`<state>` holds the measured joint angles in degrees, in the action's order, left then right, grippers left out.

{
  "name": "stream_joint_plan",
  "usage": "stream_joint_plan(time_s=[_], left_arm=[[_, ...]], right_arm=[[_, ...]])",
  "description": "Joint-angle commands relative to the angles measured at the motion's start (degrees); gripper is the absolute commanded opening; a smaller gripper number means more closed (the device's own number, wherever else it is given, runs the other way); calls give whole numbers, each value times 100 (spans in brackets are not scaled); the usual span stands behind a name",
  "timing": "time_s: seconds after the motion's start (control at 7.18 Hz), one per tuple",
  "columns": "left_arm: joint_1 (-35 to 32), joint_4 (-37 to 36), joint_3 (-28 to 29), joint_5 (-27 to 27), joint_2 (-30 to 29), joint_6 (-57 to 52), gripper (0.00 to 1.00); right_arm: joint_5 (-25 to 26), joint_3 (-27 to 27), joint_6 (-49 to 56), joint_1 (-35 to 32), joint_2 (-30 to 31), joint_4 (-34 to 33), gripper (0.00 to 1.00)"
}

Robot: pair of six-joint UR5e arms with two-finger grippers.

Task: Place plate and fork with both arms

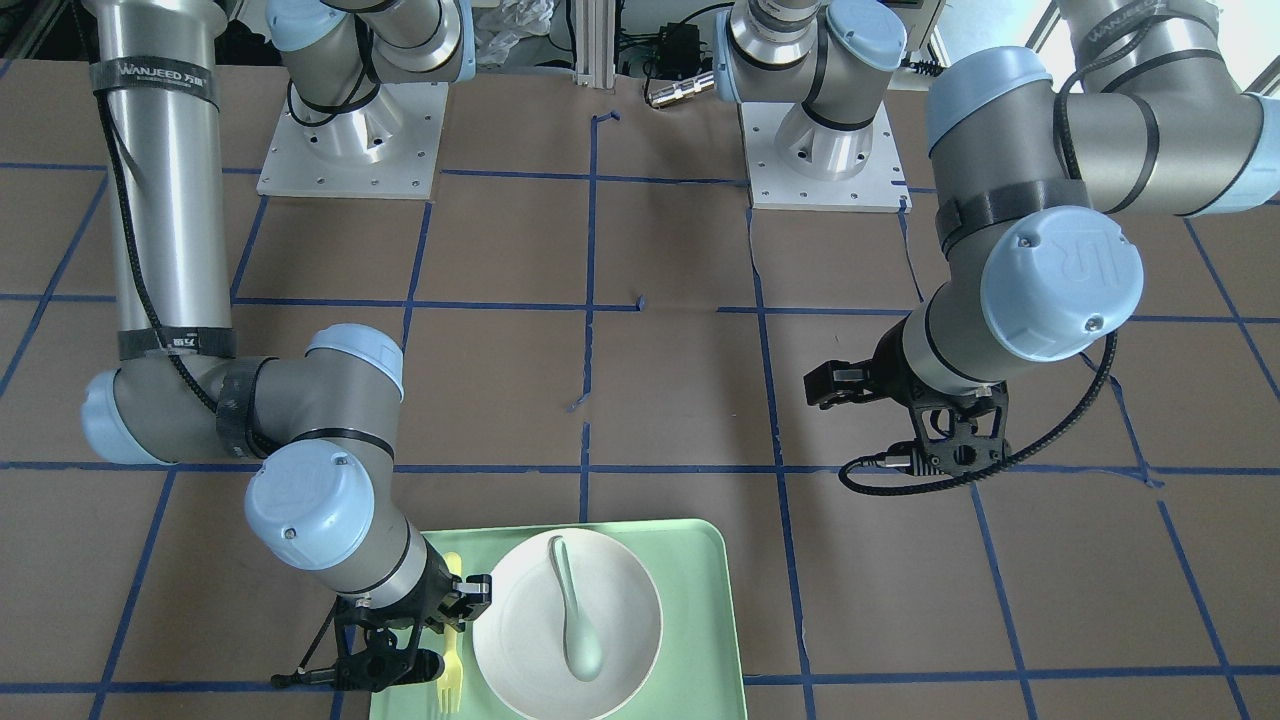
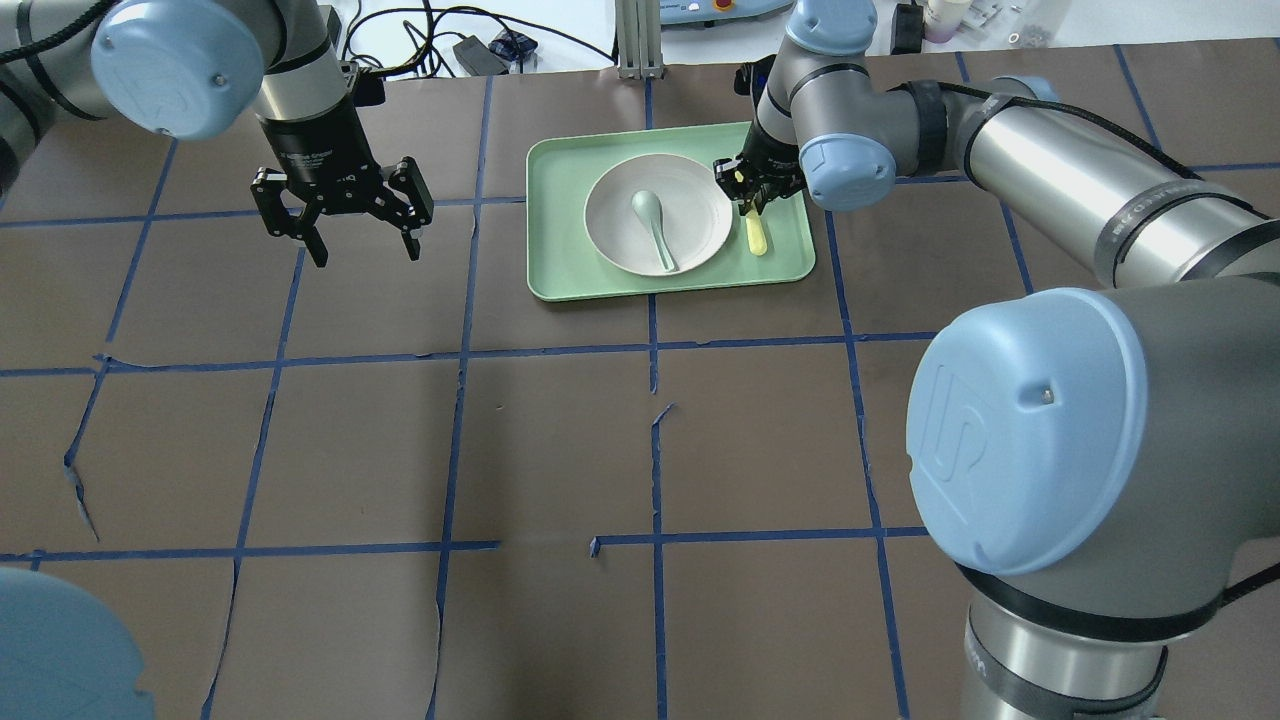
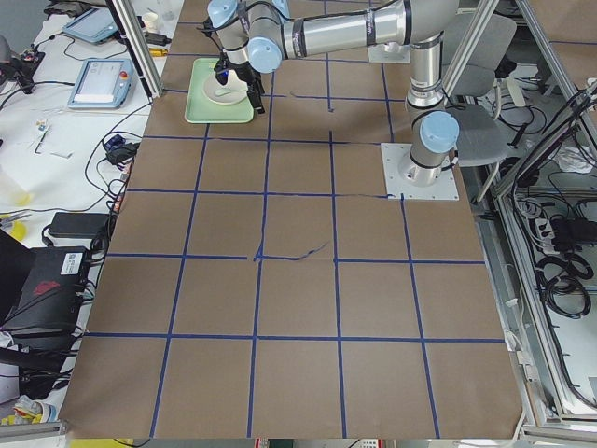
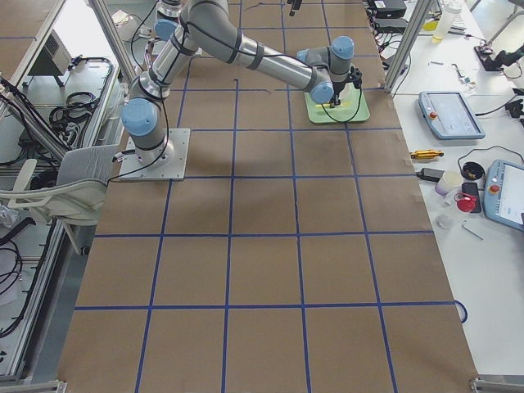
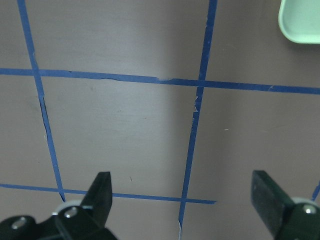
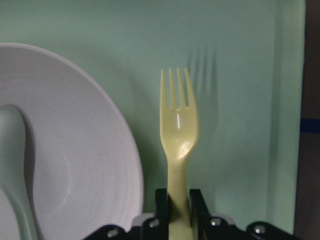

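The off-white plate [image 2: 695,205] lies on the mint-green tray [image 2: 560,255], with a grey-green spoon [image 2: 655,228] in it. My right gripper [image 2: 745,188] is over the tray just right of the plate. It is shut on the pale-yellow fork [image 2: 757,238]. In the right wrist view the fork [image 6: 178,125] sticks out from between the shut fingers [image 6: 196,202], tines over the tray beside the plate's rim [image 6: 125,165]. The tines cast a shadow on the tray. My left gripper [image 2: 366,258] hangs open and empty over bare table, left of the tray.
The table is brown paper with a grid of blue tape lines [image 2: 655,345]. In the front-facing view the tray [image 1: 700,560] sits at the near edge. The left wrist view shows a tray corner [image 5: 302,22] at its upper right. Both arm bases [image 1: 345,150] stand at the robot's side.
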<state>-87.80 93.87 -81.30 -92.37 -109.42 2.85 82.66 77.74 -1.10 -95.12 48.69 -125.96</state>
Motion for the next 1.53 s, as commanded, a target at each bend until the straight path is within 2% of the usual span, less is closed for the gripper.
stream_joint_plan(time_s=[0.0, 0.14, 0.28, 0.56, 0.98, 1.39], left_arm=[[0, 0, 0, 0, 0, 5, 100], [0, 0, 0, 17, 0, 5, 100], [0, -9, 52, 61, 0, 40, 100], [-44, -175, 105, 9, 183, 197, 100], [-114, -158, 18, 44, 702, 304, 100], [-123, -176, -157, 70, 992, 260, 100]], right_arm=[[101, 13, 188, 11, 70, 27, 100], [432, 22, 172, 11, 245, 89, 100], [714, 30, 94, 20, 638, 550, 100], [760, 30, 198, 108, 1709, 2329, 100], [795, 30, 6, 91, 2784, 4249, 100], [796, 30, -30, 73, 3050, 4703, 100]])
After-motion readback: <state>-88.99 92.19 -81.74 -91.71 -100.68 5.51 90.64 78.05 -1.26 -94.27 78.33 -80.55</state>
